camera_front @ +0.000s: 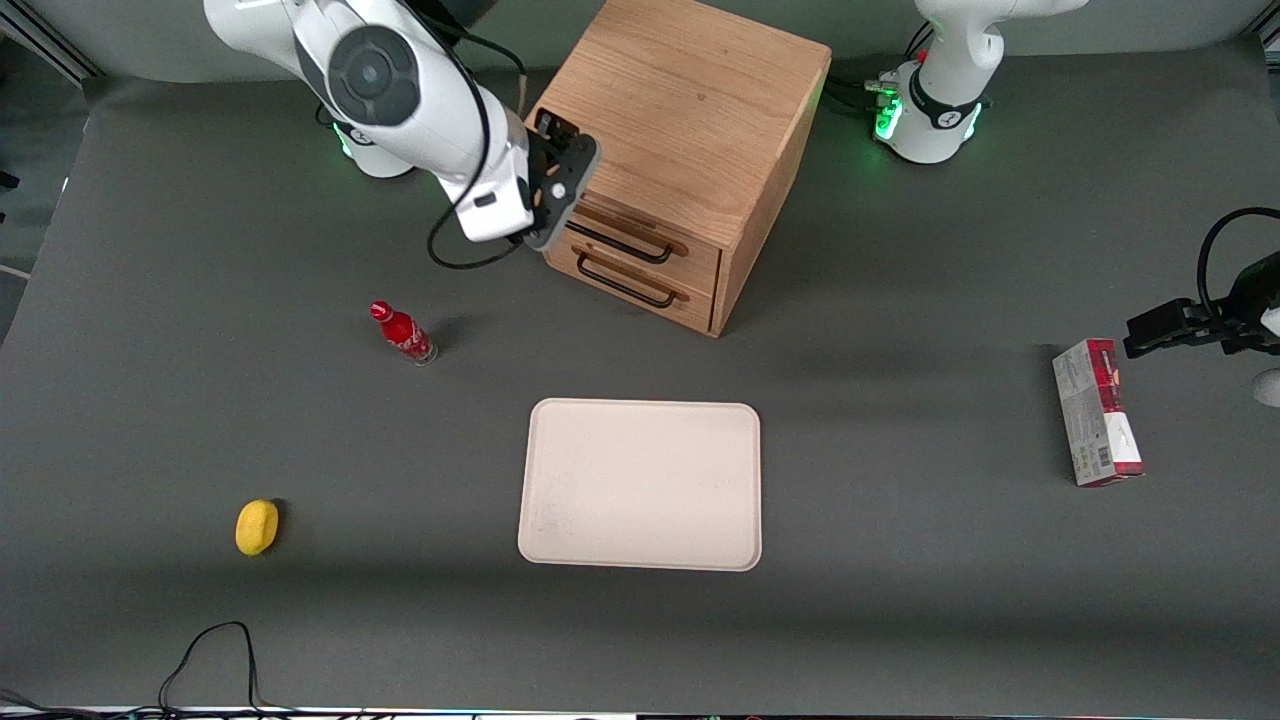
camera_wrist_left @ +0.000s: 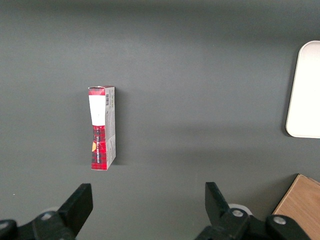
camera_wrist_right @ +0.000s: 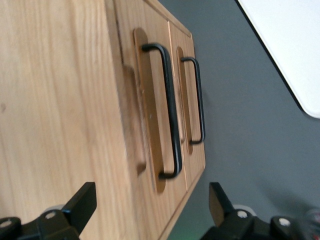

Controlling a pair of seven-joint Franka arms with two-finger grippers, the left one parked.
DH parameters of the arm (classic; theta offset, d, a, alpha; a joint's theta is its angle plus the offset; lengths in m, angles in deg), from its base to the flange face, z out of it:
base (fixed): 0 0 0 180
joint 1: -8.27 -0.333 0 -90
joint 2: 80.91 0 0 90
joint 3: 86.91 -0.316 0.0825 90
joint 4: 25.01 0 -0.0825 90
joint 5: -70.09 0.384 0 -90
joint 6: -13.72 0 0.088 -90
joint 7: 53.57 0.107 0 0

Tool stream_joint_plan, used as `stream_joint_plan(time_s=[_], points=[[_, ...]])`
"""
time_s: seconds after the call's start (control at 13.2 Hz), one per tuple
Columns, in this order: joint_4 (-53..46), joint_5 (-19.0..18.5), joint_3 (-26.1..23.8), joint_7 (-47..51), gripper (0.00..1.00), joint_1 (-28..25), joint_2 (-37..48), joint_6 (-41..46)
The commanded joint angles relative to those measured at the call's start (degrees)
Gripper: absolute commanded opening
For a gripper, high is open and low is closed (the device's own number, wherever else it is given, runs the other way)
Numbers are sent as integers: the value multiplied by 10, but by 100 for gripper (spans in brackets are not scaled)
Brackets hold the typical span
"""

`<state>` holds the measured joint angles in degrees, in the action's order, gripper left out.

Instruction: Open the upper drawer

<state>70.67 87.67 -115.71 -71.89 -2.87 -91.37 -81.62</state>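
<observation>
The wooden cabinet [camera_front: 690,110] stands at the back of the table, farther from the front camera than the tray. The upper drawer [camera_front: 690,256] is its topmost drawer, with a thin black bar handle [camera_front: 620,243], and it looks closed. The identical lower drawer [camera_front: 655,300] sits beneath it. My right gripper [camera_front: 562,192] is open and empty, hovering just in front of the upper drawer at the end of its handle nearest the working arm. In the right wrist view the open gripper [camera_wrist_right: 151,202] straddles the cabinet's front edge, with the upper handle [camera_wrist_right: 170,110] just ahead of it and the lower handle [camera_wrist_right: 199,100] beside that.
A red bottle [camera_front: 403,333] stands on the table near the gripper, nearer the front camera. A cream tray [camera_front: 641,484] lies in front of the cabinet. A lemon [camera_front: 257,526] lies toward the working arm's end. A red and grey box [camera_front: 1095,412] lies toward the parked arm's end.
</observation>
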Motion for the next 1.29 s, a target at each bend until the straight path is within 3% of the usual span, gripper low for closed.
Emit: stream_joint_plan(time_s=[0.0,0.3,0.76,1.21], points=[[-21,2,0,-14,100,-9,-55,-27],[-19,-43,-1,-15,100,-19,-95,-71],[14,-56,-1,-11,100,-33,-112,-139],[-13,-117,2,-19,100,-23,-141,-145]])
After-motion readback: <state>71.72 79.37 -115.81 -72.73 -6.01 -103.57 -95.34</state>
